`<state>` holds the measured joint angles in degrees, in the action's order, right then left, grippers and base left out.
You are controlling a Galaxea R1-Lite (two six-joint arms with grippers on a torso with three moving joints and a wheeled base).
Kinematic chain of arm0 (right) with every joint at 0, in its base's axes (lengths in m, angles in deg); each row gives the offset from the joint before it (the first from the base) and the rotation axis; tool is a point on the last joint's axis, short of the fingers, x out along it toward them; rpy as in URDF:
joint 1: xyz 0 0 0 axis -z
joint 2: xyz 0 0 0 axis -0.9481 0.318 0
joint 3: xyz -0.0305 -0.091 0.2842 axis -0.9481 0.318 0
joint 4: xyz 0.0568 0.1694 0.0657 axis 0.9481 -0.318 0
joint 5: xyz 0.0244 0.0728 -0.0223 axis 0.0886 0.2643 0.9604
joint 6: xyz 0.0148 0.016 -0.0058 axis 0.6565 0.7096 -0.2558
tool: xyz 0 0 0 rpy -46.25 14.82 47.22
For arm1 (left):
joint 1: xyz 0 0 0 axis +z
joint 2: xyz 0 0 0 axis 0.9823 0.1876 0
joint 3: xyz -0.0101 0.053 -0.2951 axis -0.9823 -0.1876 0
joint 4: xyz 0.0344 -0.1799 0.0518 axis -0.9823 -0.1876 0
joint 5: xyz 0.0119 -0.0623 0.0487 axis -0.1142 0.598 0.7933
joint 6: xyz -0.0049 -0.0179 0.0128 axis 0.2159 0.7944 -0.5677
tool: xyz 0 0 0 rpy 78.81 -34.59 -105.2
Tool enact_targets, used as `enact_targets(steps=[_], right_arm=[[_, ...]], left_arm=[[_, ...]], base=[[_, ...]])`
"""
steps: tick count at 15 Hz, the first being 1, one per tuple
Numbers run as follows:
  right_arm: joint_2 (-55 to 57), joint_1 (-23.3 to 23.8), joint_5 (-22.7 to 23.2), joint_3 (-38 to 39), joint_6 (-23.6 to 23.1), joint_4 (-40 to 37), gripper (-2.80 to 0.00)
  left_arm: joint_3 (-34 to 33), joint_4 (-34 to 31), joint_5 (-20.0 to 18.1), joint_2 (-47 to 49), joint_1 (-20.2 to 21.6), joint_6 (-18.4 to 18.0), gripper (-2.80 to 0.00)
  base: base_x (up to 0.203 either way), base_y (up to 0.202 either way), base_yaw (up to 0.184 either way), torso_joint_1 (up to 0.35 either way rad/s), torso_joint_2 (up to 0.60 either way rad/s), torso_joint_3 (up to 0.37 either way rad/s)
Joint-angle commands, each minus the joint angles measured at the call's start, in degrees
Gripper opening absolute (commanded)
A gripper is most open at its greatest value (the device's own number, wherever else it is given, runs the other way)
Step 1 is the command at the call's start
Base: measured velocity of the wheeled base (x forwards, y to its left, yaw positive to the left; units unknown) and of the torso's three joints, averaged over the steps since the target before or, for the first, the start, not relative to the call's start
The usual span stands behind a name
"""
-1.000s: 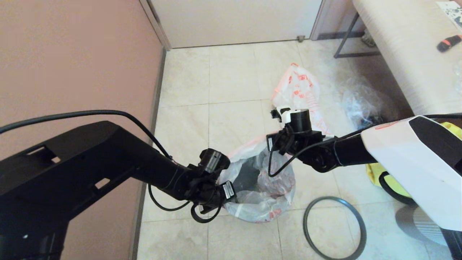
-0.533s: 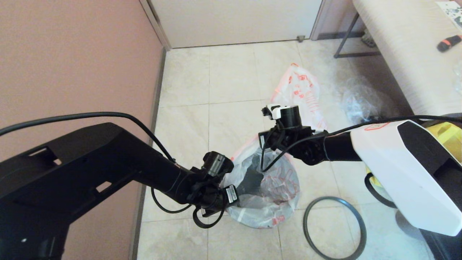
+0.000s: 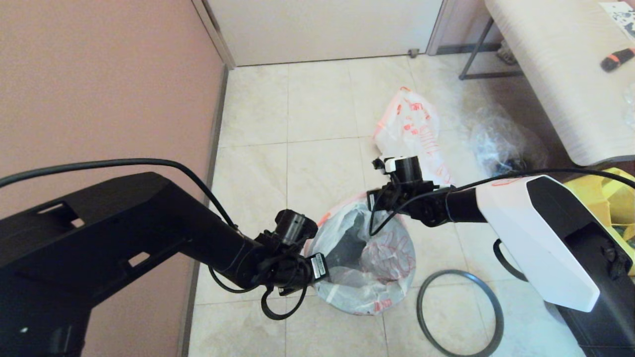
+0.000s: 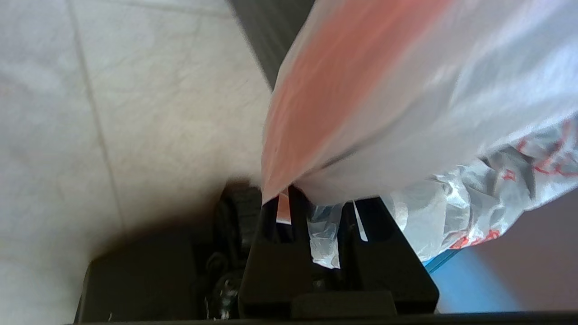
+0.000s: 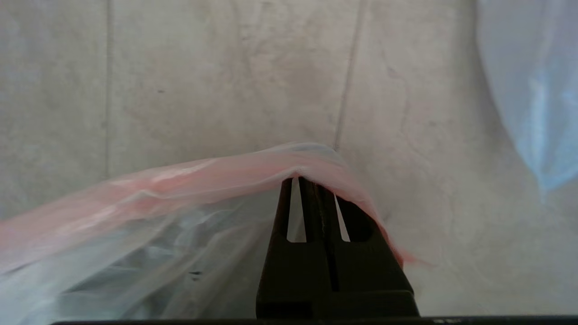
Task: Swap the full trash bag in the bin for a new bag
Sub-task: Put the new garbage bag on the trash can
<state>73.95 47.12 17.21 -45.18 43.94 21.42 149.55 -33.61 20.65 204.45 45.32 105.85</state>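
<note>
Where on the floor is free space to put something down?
Bare tiles lie between the pink wall and the bin, up to the door. Right of the bin is crowded: grey hoop, full trash bag, clear bag, yellow bag.

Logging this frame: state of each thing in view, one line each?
new bag: spread open over the bin
left pincer: shut on bag edge
right pincer: shut on bag rim
hoop: off, flat on floor
full trash bag: out, on floor
</note>
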Motion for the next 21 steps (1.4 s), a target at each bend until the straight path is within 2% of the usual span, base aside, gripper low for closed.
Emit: enact_targets(steps=[1,6,8,11,15,18,21], right_arm=[[0.30,0.75,0.05,0.04,0.09,-0.61,-2.80],[1.27,2.79,2.35,-0.03,-0.88,-10.81,-2.80],[2.39,3.73,2.55,-0.04,-3.54,-11.29,-2.80],[1.79,4.28,3.05,0.17,-3.10,-10.39,-2.80],[-7.10,2.68,5.08,2.33,0.72,-11.81,-2.80],[-14.71,1.28,7.13,6.54,1.30,-16.70,-2.80],[-19.11,0.06,8.58,10.84,1.28,-17.66,-2.80]], left_arm=[[-0.90,0.92,-0.10,-0.27,0.24,0.10,-2.80],[0.20,1.23,-0.02,1.10,3.02,0.37,-2.80],[0.28,1.34,0.07,1.13,3.10,0.45,-2.80],[0.23,1.80,0.08,1.13,3.19,0.45,-2.80],[0.16,1.80,0.07,1.05,3.10,0.45,-2.80],[0.07,1.80,0.07,0.96,2.93,0.37,-2.80],[0.07,1.89,0.34,0.43,2.84,0.37,-2.80]], base=[[0.000,0.000,0.000,0.000,0.00,0.000],[0.000,0.000,0.000,0.000,0.00,0.000],[0.000,0.000,0.000,0.000,0.00,0.000],[0.000,0.000,0.000,0.000,0.00,0.000],[0.000,0.000,0.000,0.000,0.00,0.000],[0.000,0.000,0.000,0.000,0.00,0.000],[0.000,0.000,0.000,0.000,0.00,0.000]])
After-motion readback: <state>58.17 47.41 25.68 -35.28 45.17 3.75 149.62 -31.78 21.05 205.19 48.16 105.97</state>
